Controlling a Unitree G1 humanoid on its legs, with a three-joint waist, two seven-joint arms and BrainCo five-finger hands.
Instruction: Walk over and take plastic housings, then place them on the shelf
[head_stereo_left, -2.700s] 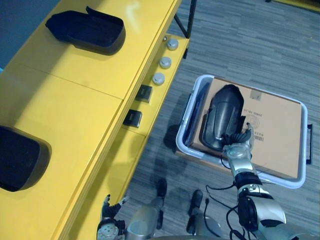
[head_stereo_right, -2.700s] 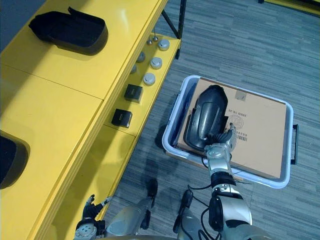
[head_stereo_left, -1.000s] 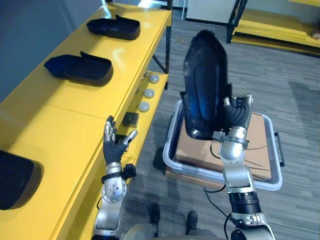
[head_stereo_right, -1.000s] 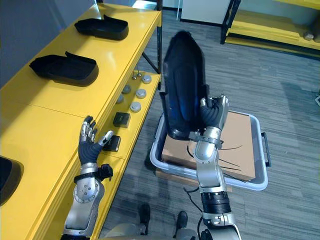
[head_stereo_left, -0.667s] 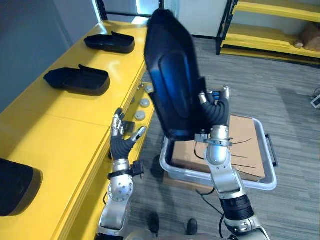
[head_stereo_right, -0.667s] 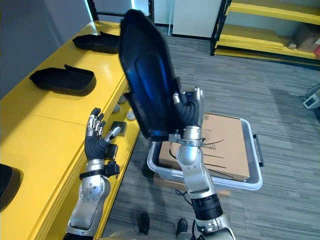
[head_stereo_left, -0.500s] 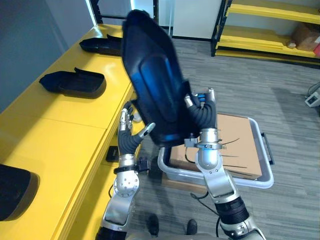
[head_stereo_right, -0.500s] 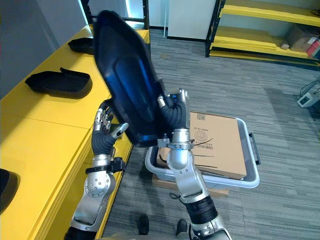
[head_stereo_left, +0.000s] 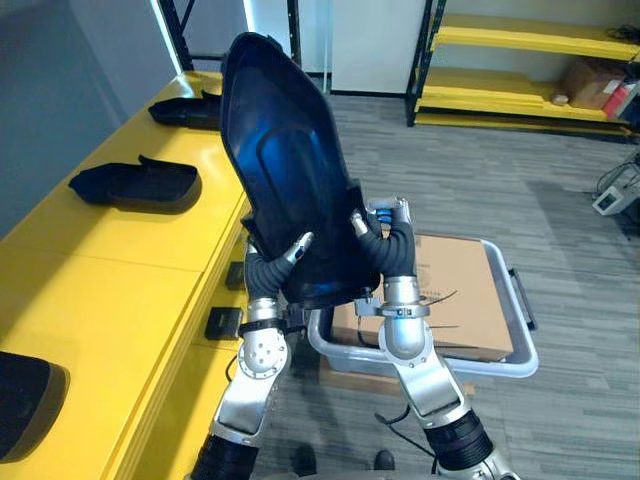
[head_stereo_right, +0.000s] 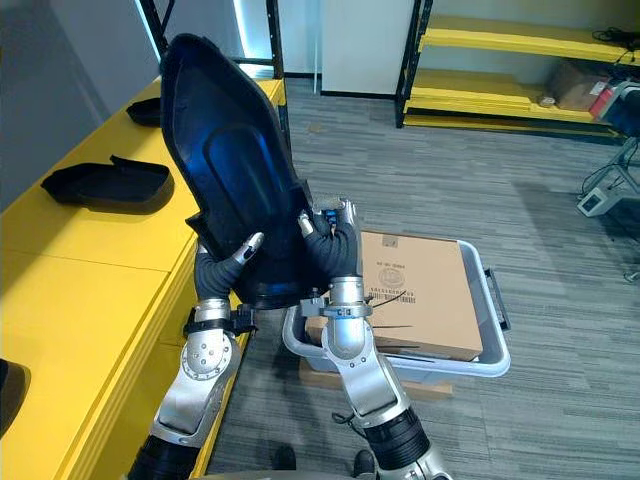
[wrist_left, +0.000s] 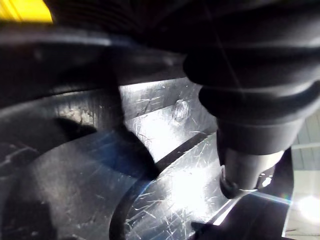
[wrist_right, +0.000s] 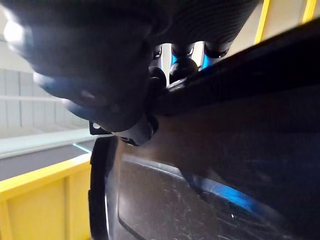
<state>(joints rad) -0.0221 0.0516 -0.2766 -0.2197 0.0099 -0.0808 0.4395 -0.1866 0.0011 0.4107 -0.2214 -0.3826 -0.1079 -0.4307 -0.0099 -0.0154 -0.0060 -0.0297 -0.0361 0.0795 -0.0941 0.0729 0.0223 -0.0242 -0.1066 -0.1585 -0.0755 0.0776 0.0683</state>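
Note:
A large black plastic housing (head_stereo_left: 285, 170) stands upright in the air in front of me, its hollow side toward the camera. My right hand (head_stereo_left: 388, 250) has its fingers curled round the housing's lower right edge. My left hand (head_stereo_left: 265, 272) meets the lower left edge, its thumb (head_stereo_left: 298, 246) lying across the front and its fingers behind the shell. The left wrist view has that thumb (wrist_left: 245, 165) pressed on the scratched black surface (wrist_left: 150, 165). More black housings (head_stereo_left: 135, 183) (head_stereo_left: 185, 110) (head_stereo_left: 25, 400) lie on the yellow shelf top (head_stereo_left: 110, 290) at my left.
A grey bin (head_stereo_left: 515, 300) with a cardboard box (head_stereo_left: 460, 290) in it sits on the floor behind my right hand. Small black boxes (head_stereo_left: 222, 322) rest on the shelf's lower ledge. Yellow racks (head_stereo_left: 520, 40) stand at the back across grey carpet.
The right hand has swung the housing left toward the shelf. The left hand has risen from beside the shelf and closed on the housing's lower left edge. The camera has tilted up.

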